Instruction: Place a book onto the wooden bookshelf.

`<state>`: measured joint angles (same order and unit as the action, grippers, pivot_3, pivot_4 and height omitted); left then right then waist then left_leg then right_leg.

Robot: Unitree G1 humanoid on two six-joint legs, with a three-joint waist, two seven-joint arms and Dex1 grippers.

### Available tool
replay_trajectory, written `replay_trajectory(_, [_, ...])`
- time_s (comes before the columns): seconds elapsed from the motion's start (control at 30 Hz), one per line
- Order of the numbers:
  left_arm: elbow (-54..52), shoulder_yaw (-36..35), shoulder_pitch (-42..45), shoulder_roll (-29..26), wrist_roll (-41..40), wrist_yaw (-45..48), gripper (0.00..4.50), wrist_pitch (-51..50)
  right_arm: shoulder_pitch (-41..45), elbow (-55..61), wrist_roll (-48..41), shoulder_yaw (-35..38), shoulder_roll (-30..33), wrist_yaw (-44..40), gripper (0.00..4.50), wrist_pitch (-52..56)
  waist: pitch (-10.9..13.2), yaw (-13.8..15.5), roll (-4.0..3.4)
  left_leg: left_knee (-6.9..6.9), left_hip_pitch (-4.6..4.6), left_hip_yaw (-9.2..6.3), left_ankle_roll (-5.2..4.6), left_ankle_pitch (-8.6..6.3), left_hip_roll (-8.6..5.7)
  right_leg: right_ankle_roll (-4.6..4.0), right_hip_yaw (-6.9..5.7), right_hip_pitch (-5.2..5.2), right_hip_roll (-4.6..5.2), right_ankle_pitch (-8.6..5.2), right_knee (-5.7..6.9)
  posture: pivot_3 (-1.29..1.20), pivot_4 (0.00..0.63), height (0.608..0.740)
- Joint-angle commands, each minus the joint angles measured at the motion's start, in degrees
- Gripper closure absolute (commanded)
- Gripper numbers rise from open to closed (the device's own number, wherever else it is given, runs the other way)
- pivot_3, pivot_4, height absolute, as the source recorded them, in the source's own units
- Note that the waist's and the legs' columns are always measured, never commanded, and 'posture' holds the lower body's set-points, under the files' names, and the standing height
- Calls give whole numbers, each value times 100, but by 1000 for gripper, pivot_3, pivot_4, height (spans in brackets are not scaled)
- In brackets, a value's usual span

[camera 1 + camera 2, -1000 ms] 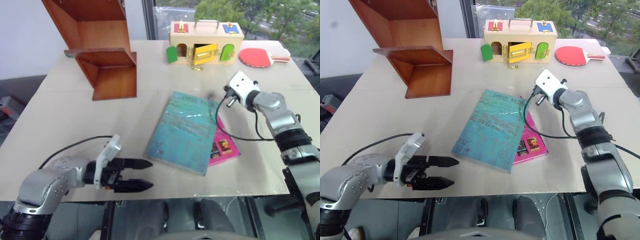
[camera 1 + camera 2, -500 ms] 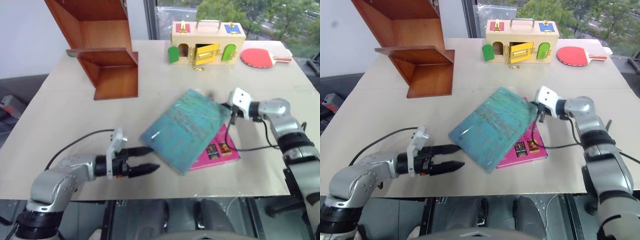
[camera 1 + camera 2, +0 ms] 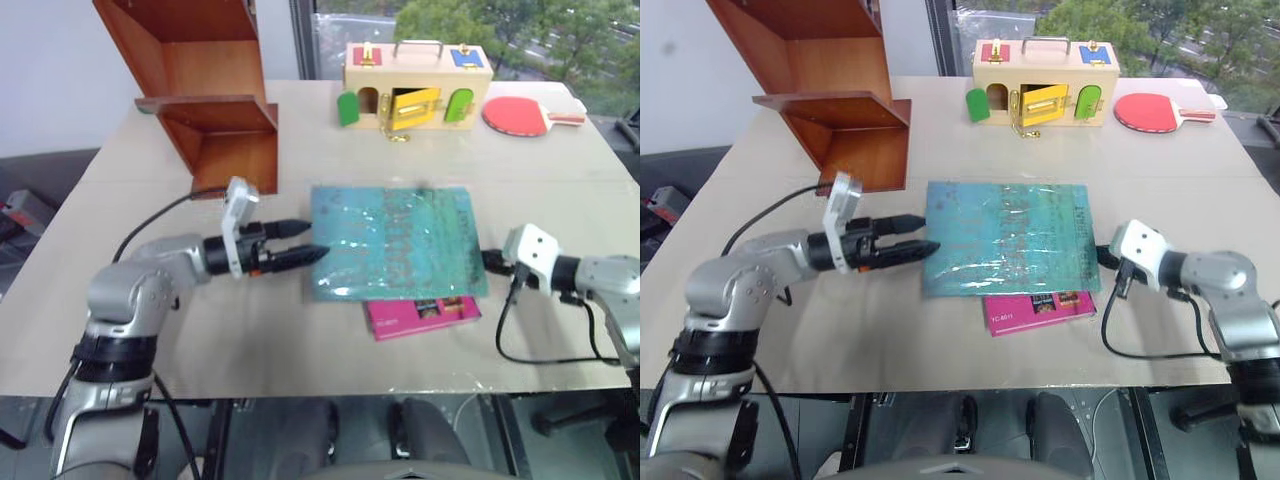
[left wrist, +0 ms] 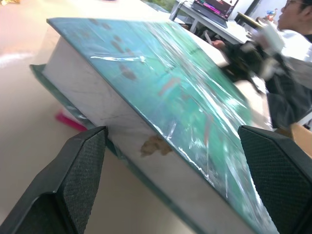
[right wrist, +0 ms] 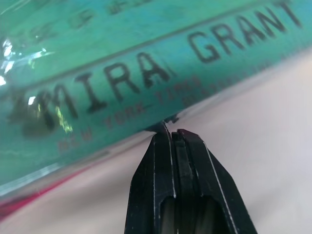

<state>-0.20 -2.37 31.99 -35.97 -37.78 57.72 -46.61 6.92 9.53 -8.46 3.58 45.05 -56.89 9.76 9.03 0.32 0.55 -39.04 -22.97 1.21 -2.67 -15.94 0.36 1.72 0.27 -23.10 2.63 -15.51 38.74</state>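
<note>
The book (image 3: 395, 240), large, thick and teal-blue, lies flat mid-table, square to the front edge. Its near edge rests on a magenta book (image 3: 420, 315). My left gripper (image 3: 315, 240) is open at the book's left edge. In the left wrist view the white page edge of the book (image 4: 161, 83) stands between the two black fingers (image 4: 73, 180). My right gripper (image 3: 487, 260) is shut, its tip against the short edge by the author's name on the book's right side. The wooden bookshelf (image 3: 215, 100) stands at the back left.
A pale wooden box (image 3: 415, 80) with coloured doors and a red paddle (image 3: 520, 115) sit along the table's far edge. A cable (image 3: 530, 350) trails from my right wrist over the table. A seated person (image 4: 292, 29) shows beyond the table in the left wrist view.
The book has swung from slanted to square with the table as my right gripper drew back toward the front edge. My left gripper moved forward and up to the book's left edge.
</note>
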Motion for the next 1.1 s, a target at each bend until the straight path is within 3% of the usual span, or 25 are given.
replay_trajectory(0.03, [632,513,585,430,429,4,0,339,-420,1279,-211,279,-10,368,4386,489,1,23,1,-8,-1,1,-1,-1,0,1,1,0,-4,0,4,0,150,740])
replay_trajectory(0.23, [2414,945,1626,1244,1380,-220,0,1217,-1348,2307,-185,652,-115,956,4386,1172,6,39,14,-27,-1,-1,-10,-5,-2,4,8,5,-41,1,11,0,150,740])
replay_trajectory(0.4, [3219,610,2071,1454,1516,-290,0,1707,-1743,2804,-338,971,-223,1277,4386,1688,9,17,18,-24,0,0,-8,-4,2,4,20,0,-52,0,12,0,150,740])
replay_trajectory(0.77, [1200,-871,960,376,-246,416,0,-54,-2413,2392,-194,2409,-320,1920,4386,1968,8,-12,18,-21,-1,0,12,7,7,5,23,-4,-27,0,12,0,150,740])
replay_trajectory(0.87, [439,-1213,405,150,-668,488,0,-306,-2288,2817,-958,2852,-375,1637,4386,2073,9,18,18,-23,2,-2,11,7,7,6,20,0,-28,0,14,0,150,740])
replay_trajectory(0.97, [-385,-1409,-521,4,-705,858,0,319,-1944,3364,-2025,3036,-358,1529,4386,2523,7,-40,15,-18,14,2,13,7,16,5,28,4,-26,0,15,0,150,740])
replay_trajectory(1.1, [-842,-1654,-1416,-411,-942,1450,0,445,-1265,3717,-3013,2740,10,1577,4386,3176,8,-97,17,-16,20,0,9,5,20,4,24,10,-23,1,13,0,150,740])
